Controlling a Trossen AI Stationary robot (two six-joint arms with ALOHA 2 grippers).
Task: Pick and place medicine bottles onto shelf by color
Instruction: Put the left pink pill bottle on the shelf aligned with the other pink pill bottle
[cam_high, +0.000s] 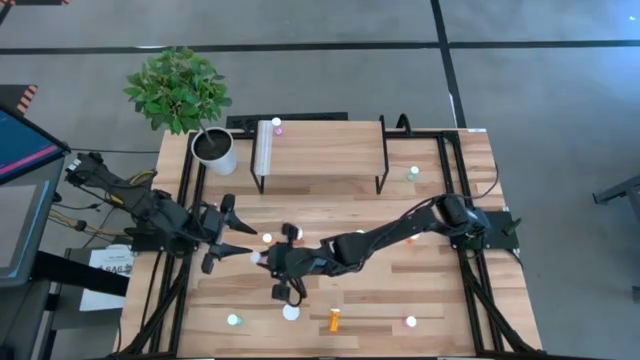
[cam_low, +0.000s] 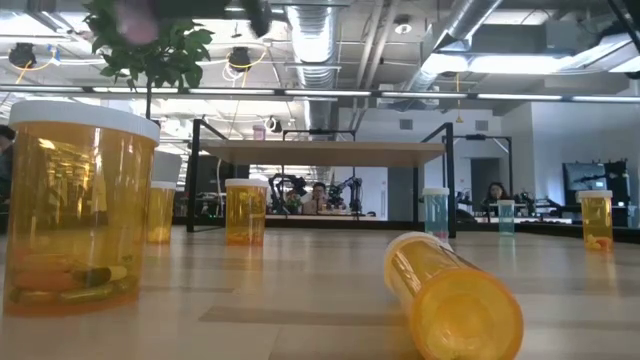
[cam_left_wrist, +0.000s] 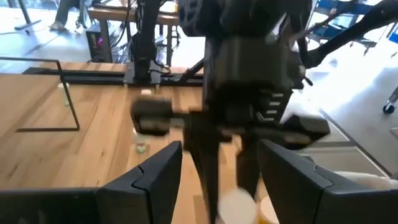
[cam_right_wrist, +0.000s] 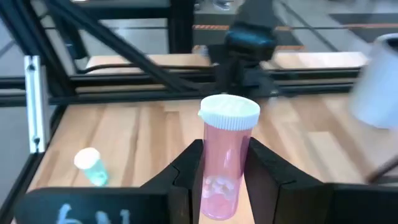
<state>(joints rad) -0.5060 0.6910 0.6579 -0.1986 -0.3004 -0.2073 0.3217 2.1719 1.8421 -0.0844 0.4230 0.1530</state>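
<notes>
- Worktop (cam_high: 420, 300) of pale wood planks, filling most of the high view, with black rails along its left and right sides.
- Shelf (cam_high: 322, 147) standing at the far middle of the worktop: light wood top on thin black legs, a pale strip along its left end, and one small white-capped pink bottle (cam_high: 277, 124) on its far left corner.
- Potted plant (cam_high: 184, 95) in a white pot at the far left corner, just beside the shelf.
- Right arm stretched from its base on the right across to the centre; right claw (cam_right_wrist: 219, 175) is clamped on a pink bottle (cam_right_wrist: 225, 158) with a white cap, held upright between the two dark fingers (cam_right_wrist: 266, 180).
- Left arm reaching in from the left edge; left claw (cam_high: 238, 240) has its fingers spread apart with nothing between them, pointed at the right claw and close to it.
- Orange bottle (cam_high: 334, 320) lying on its side near the front edge.
- Large orange bottle (cam_low: 72, 205) with a wide white cap standing upright close to the low camera.
- Teal bottle (cam_high: 233, 320) at front left.
- White-capped bottle (cam_high: 410, 321) at front right; a green one (cam_high: 412, 174) just right of the shelf.
</notes>
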